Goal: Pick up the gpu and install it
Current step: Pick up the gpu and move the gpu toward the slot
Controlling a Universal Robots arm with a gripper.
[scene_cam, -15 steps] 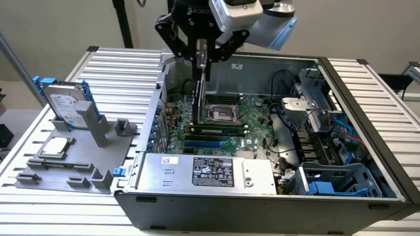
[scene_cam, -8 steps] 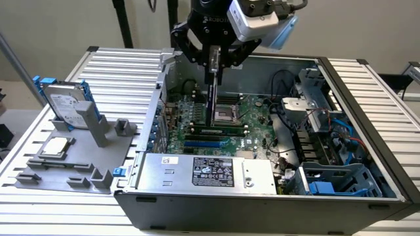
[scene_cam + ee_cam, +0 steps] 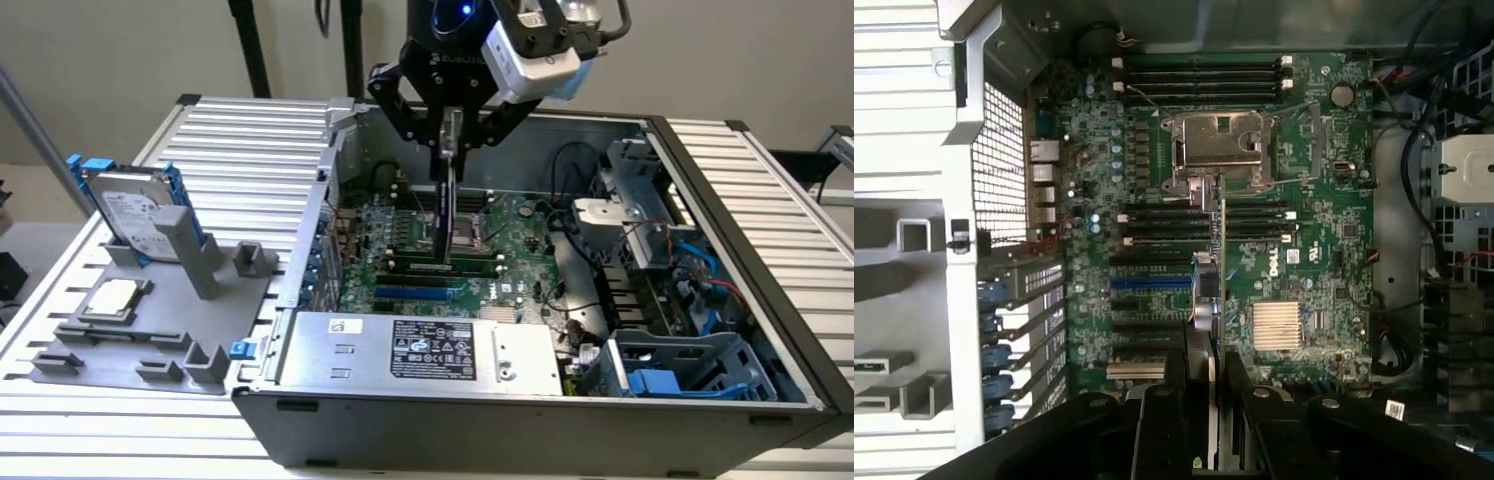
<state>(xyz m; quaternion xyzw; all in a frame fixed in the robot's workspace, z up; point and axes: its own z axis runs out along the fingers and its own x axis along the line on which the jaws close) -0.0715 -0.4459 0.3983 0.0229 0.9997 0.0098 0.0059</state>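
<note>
1. The tabletop (image 3: pixel 254 130) carries the open case (image 3: pixel 534 420).
2. The motherboard (image 3: pixel 400 270) lies flat on the case's floor.
3. The gpu (image 3: pixel 447 210) hangs upright and edge-on over the middle of the case, above the motherboard.
4. The hand (image 3: pixel 454 140) is clamped on the gpu's upper end.
5. The gpu looks light and stiff but fragile, so it is best pinched across its flat faces, away from the contact edge.

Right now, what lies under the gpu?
The motherboard, with its black slots and blue slot. The gpu itself covers the strip directly beneath its edge.
</note>
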